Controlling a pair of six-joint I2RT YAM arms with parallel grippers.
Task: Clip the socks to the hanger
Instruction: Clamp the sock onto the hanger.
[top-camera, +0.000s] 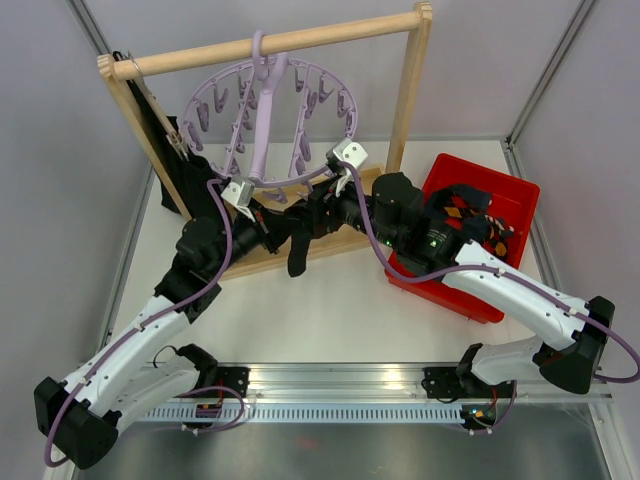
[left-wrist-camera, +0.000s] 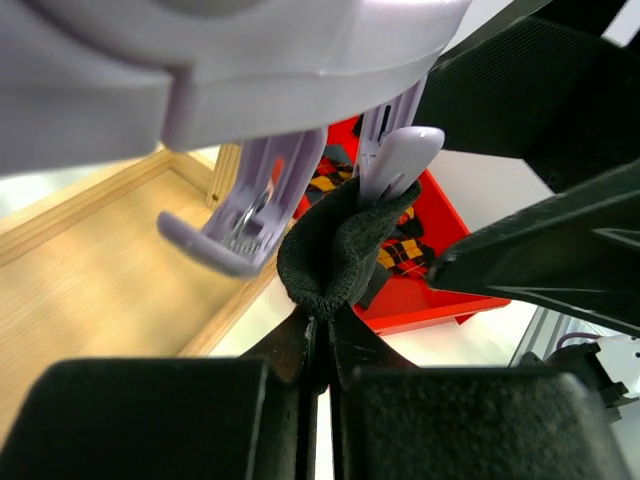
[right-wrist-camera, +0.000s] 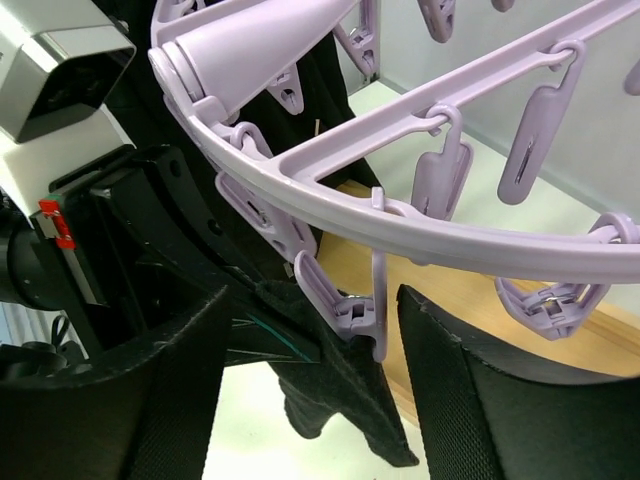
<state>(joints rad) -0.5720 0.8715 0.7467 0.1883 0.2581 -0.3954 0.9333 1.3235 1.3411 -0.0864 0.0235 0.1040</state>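
The pale-lilac hanger (top-camera: 262, 120) hangs by its hook from a wooden rail. A plain black sock (top-camera: 297, 250) dangles under its near rim. In the right wrist view one lilac clip (right-wrist-camera: 350, 310) is closed on the sock's edge (right-wrist-camera: 340, 400). My left gripper (left-wrist-camera: 322, 330) is shut on the same sock (left-wrist-camera: 335, 250), just below the clip (left-wrist-camera: 398, 165). My right gripper (right-wrist-camera: 315, 310) is open, its fingers (right-wrist-camera: 520, 400) standing on either side of that clip without touching it. More socks (top-camera: 462, 207), black with argyle diamonds, lie in the red bin.
The wooden rail frame (top-camera: 270, 42) stands at the back on a wooden base (left-wrist-camera: 90, 290). A dark cloth (top-camera: 168, 165) hangs by its left post. The red bin (top-camera: 500, 185) sits at the right, under the right arm. Other clips (right-wrist-camera: 535, 140) dangle around the ring.
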